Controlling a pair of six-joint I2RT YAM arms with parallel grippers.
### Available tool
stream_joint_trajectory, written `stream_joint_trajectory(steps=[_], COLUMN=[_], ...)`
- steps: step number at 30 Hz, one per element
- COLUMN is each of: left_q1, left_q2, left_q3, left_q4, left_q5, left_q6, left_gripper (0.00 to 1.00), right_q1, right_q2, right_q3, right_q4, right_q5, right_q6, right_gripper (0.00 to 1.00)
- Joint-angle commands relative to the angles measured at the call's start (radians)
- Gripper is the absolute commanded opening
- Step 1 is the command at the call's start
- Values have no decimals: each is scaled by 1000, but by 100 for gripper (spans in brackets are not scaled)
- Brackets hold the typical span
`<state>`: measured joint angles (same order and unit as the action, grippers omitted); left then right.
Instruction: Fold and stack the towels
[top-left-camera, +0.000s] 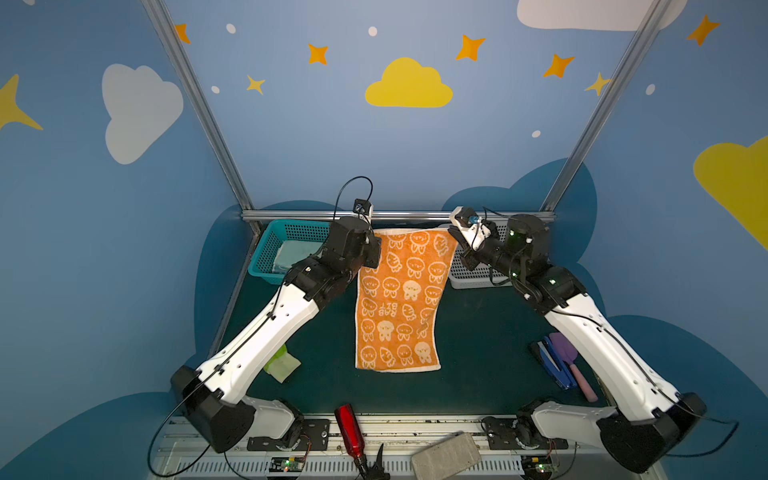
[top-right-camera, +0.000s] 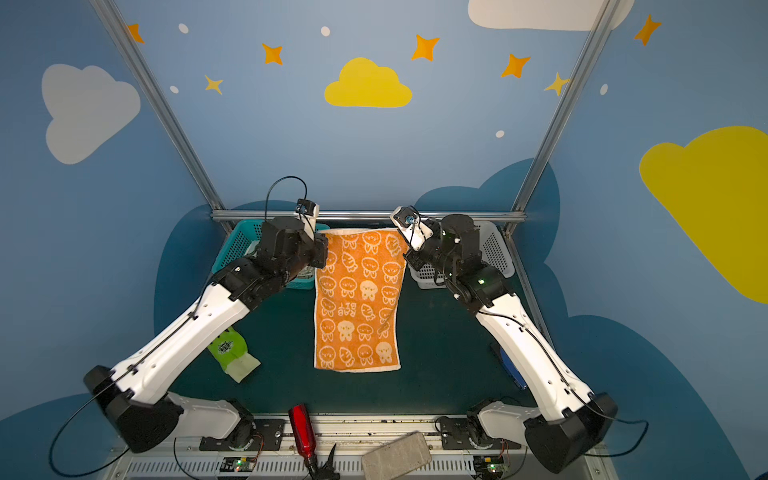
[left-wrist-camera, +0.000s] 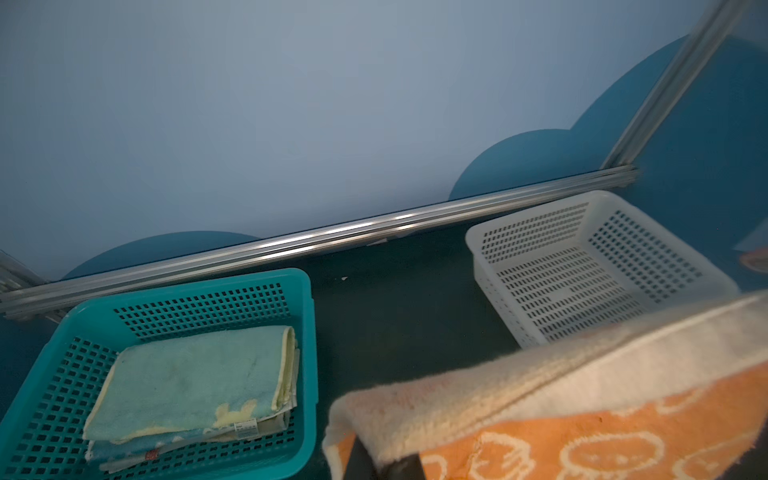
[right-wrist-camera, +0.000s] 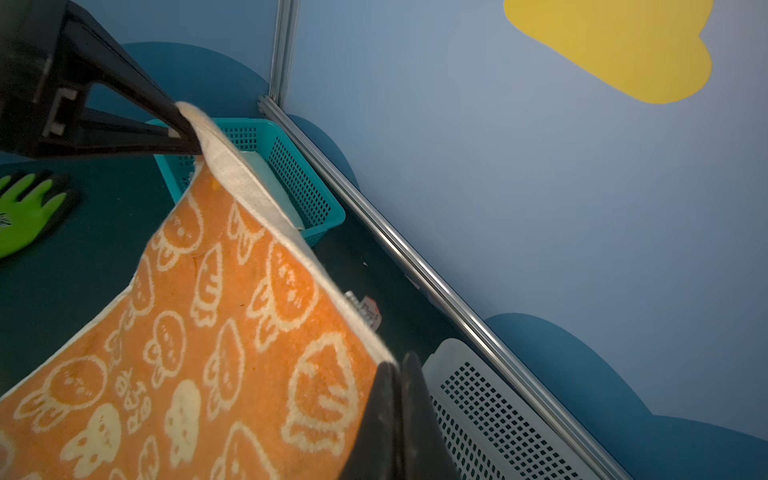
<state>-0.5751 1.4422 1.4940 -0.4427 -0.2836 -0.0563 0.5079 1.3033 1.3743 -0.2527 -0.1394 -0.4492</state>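
An orange towel (top-left-camera: 399, 299) (top-right-camera: 359, 299) with cream rabbits hangs stretched between both grippers, its near end lying on the dark table. My left gripper (top-left-camera: 373, 233) (right-wrist-camera: 185, 135) is shut on the far left corner of the orange towel (left-wrist-camera: 582, 436). My right gripper (top-left-camera: 452, 233) (right-wrist-camera: 401, 368) is shut on the far right corner of the orange towel (right-wrist-camera: 208, 332). In the teal basket (left-wrist-camera: 309, 332) (top-left-camera: 266, 253) lies a stack of folded towels (left-wrist-camera: 195, 374), a pale blue and yellow one on top.
A white basket (left-wrist-camera: 471, 243) (top-left-camera: 469, 276) stands at the back right with nothing in it. A green glove (top-right-camera: 226, 347) lies front left. A blue stapler (top-left-camera: 555, 361) and a pink-handled spatula (top-left-camera: 575, 372) lie front right. An aluminium rail (top-left-camera: 395, 215) bounds the back edge.
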Motion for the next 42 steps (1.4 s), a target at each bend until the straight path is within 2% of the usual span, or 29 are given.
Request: stream_joint_trajectory(steps=[1, 11, 20, 25, 34, 37, 42], left_q1=[47, 109, 126, 126, 116, 106, 79], left_q2=[105, 476, 606, 594, 435, 385, 336], left_q3=[48, 255, 329, 321, 115, 43, -50], left_q4=[41, -57, -98, -143, -164, -180, -195], left_q5=[-48, -24, -21, -25, 42, 82, 105], left_q6=[24, 39, 38, 22, -38, -58, -74], left_gripper=[4, 4, 4, 4, 4, 4, 4], right_q1=[-31, -99, -116, -115, -111, -106, -72], right_q2=[90, 355, 445, 413, 314, 294, 247], right_q3=[14, 29, 2, -32, -117, -145, -246], right_q4=[80, 167, 190, 151, -80, -143, -119], right_q5=[3, -70, -128, -165, -242, -247, -271], right_q6=[0, 25, 17, 19, 4, 68, 129], right_gripper=[0, 0, 0, 0, 0, 0, 0])
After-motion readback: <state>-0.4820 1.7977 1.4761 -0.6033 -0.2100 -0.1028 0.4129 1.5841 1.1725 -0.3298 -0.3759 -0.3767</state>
